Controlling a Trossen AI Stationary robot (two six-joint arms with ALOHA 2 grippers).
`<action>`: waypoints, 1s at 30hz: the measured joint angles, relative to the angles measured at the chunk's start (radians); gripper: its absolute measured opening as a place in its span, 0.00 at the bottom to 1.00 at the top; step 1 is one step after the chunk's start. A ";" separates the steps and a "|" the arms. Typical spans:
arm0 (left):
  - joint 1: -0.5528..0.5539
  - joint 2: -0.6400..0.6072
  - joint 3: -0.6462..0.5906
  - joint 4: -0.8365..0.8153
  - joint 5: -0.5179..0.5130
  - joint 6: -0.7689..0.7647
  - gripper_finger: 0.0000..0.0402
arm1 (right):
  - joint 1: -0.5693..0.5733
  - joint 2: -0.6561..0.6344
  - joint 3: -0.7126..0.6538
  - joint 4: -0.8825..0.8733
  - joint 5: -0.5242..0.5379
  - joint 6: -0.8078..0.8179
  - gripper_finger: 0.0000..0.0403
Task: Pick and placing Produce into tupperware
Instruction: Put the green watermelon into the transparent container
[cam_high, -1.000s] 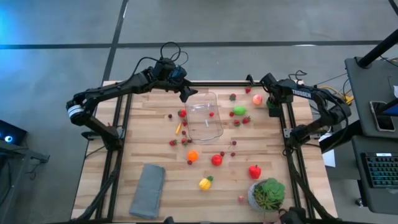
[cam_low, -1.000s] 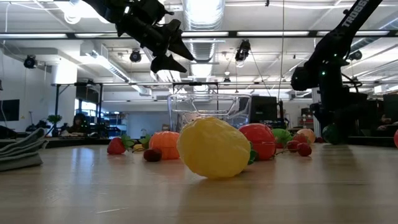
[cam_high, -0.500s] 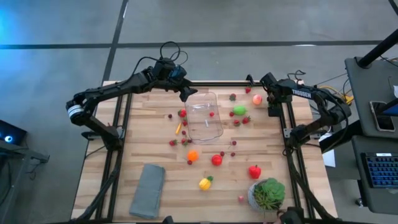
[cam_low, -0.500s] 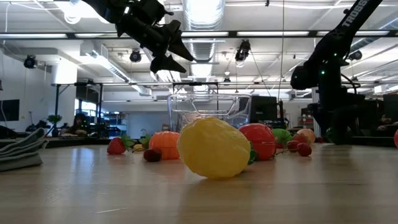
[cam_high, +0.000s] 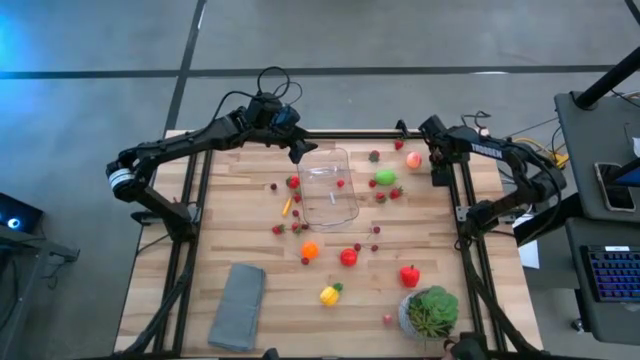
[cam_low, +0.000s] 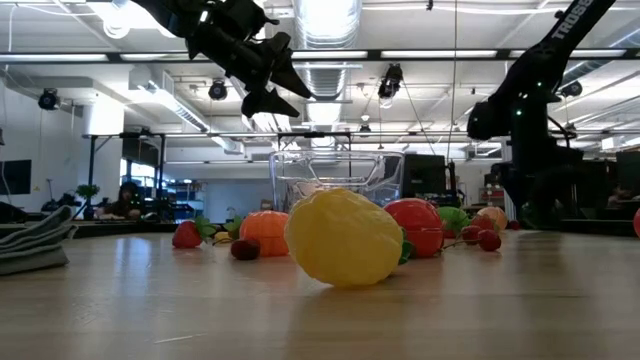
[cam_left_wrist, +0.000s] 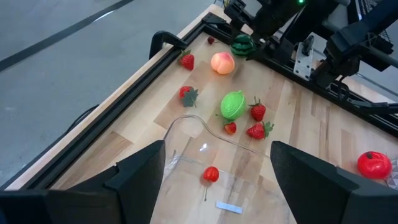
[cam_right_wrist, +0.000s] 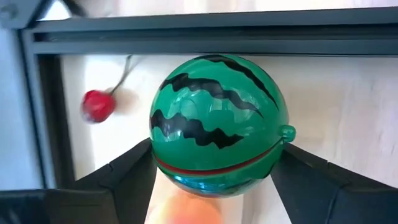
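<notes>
Right gripper (cam_right_wrist: 211, 186): at the tabletop's (cam_high: 260, 235) two o'clock edge, fingers pinching a toy watermelon (cam_right_wrist: 216, 124) at its sides.
Handling: hard, glossy and round, probably light; it could slip, so hold across the middle seam.
Look: green ball with dark wavy stripes and a red seam line.
Tupperware (cam_high: 328, 187): clear box, eleven o'clock of centre, a berry inside.
Left gripper (cam_left_wrist: 217, 180): fingers spread, empty, above the tupperware.
Produce (cam_high: 348, 257): scattered around centre.

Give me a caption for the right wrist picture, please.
Right gripper closing around a toy watermelon beside the table's dark frame, a small cherry nearby.
</notes>
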 joint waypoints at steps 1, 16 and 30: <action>0.000 0.000 0.000 0.000 0.000 0.000 0.69 | 0.000 -0.005 0.005 -0.001 0.001 -0.014 0.68; 0.000 0.000 0.000 -0.003 0.000 0.017 0.69 | 0.277 -0.037 0.214 -0.005 0.000 -0.491 0.69; -0.001 -0.077 0.000 -0.303 0.000 -0.006 0.69 | 0.799 0.030 0.458 0.008 -0.071 -0.828 0.69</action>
